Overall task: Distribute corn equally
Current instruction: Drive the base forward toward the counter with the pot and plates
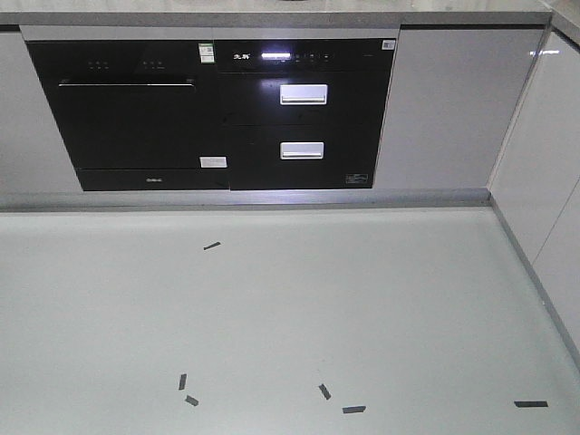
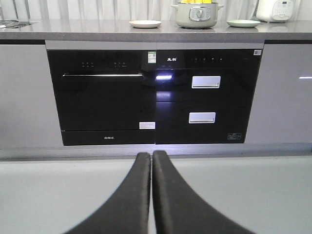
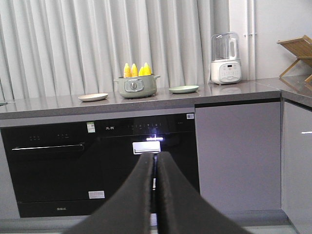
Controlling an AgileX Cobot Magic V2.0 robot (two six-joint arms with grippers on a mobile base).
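Several yellow corn (image 3: 137,70) cobs stand upright in a pale green pot (image 3: 136,86) on the grey counter, far ahead in the right wrist view. The left wrist view catches only the lower parts of the corn (image 2: 197,1) at its top edge, above the pot (image 2: 196,15). A cream plate (image 3: 93,97) lies left of the pot and a green plate (image 3: 184,89) lies right of it. My left gripper (image 2: 151,155) is shut with nothing in it, low in front of the cabinets. My right gripper (image 3: 156,156) is likewise shut and holds nothing. Neither gripper shows in the front view.
Black built-in appliances (image 1: 213,113) fill the cabinet front below the counter (image 3: 146,103). A white blender (image 3: 225,58) stands at the counter's right, and a wooden rack (image 3: 298,51) beyond it. Tape marks (image 1: 212,246) dot the grey floor. White side cabinets (image 1: 548,172) run along the right.
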